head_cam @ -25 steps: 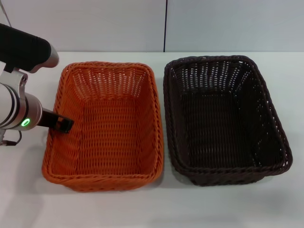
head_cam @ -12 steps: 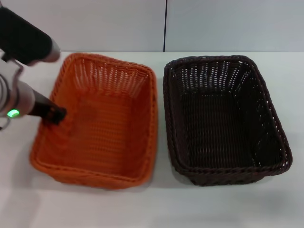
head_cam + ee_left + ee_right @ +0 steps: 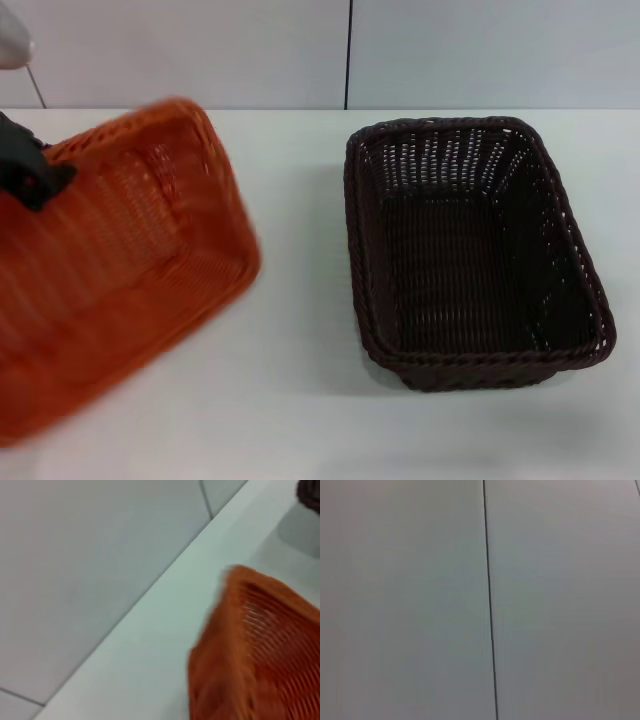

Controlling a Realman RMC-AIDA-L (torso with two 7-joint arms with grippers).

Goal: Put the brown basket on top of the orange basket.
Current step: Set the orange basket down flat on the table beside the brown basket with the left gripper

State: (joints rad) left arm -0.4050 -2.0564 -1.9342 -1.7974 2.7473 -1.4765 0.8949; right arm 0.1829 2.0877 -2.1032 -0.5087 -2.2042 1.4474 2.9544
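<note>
The orange basket [image 3: 120, 260] hangs tilted above the table at the left, lifted by its left rim. My left gripper [image 3: 38, 182] is shut on that rim near the left edge of the head view. The basket also shows in the left wrist view [image 3: 260, 650]. The brown basket [image 3: 470, 250] sits upright on the white table at the right, apart from the orange one; one corner of it shows in the left wrist view [image 3: 311, 491]. My right gripper is out of view; the right wrist view shows only a wall.
The white table [image 3: 300, 400] runs to a light wall with a dark vertical seam [image 3: 348, 55] behind it. Bare tabletop lies between the two baskets and in front of them.
My left gripper has lifted the orange basket off the table, swung it left and tilted it steeply. The brown basket has not moved.
</note>
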